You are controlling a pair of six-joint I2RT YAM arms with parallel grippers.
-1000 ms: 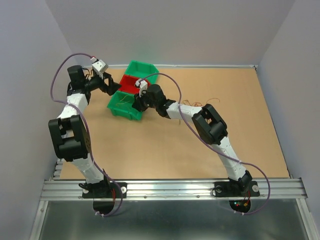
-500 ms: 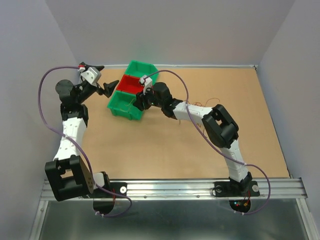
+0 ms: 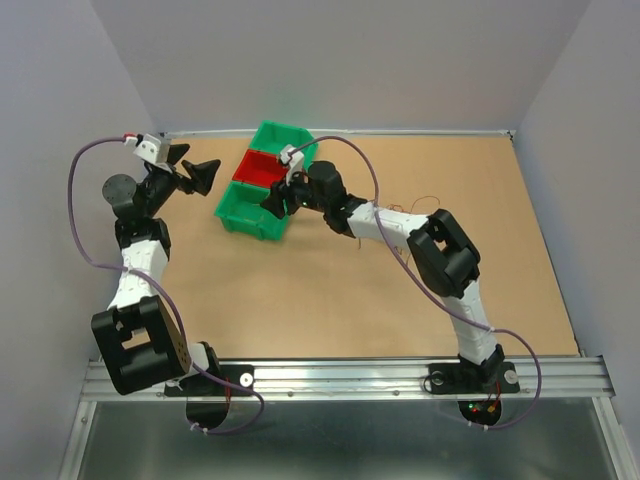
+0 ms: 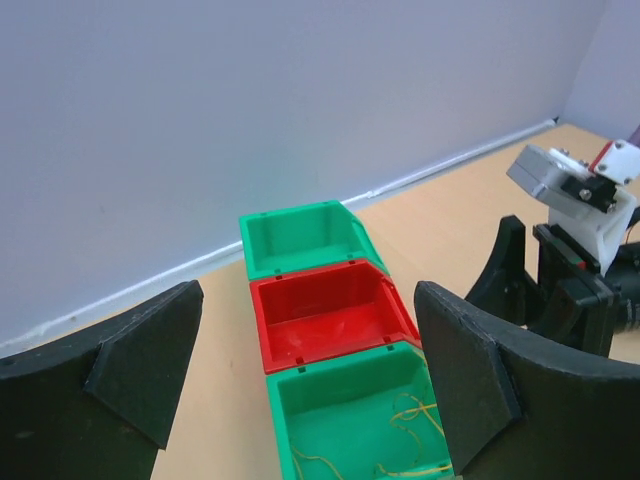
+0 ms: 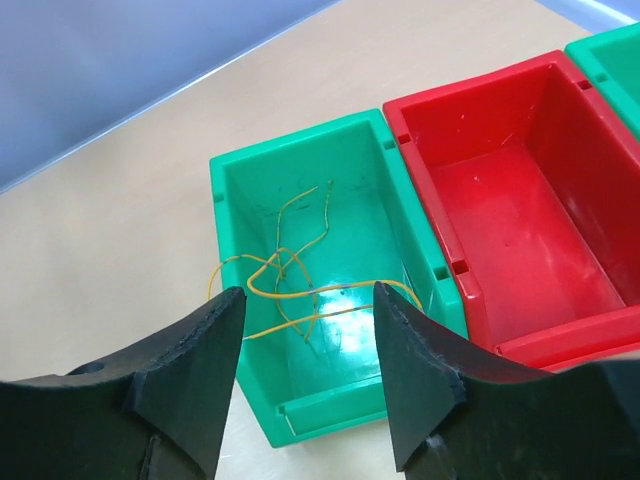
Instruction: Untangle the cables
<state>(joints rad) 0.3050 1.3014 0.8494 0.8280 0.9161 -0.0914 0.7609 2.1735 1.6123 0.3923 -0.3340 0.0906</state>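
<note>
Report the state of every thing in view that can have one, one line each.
left gripper, jaws wide open, holding nothing
right gripper, jaws open, empty, above the near green bin
near green bin, holds wires
yellow wires, loose in the near green bin, one loop over its rim
red bin, empty
far green bin, no wires seen inside
thin dark wires, lying on the table beside the right arm

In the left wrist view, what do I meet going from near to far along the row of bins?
First the near green bin holding yellow cables → red bin → far green bin → wall.
</note>
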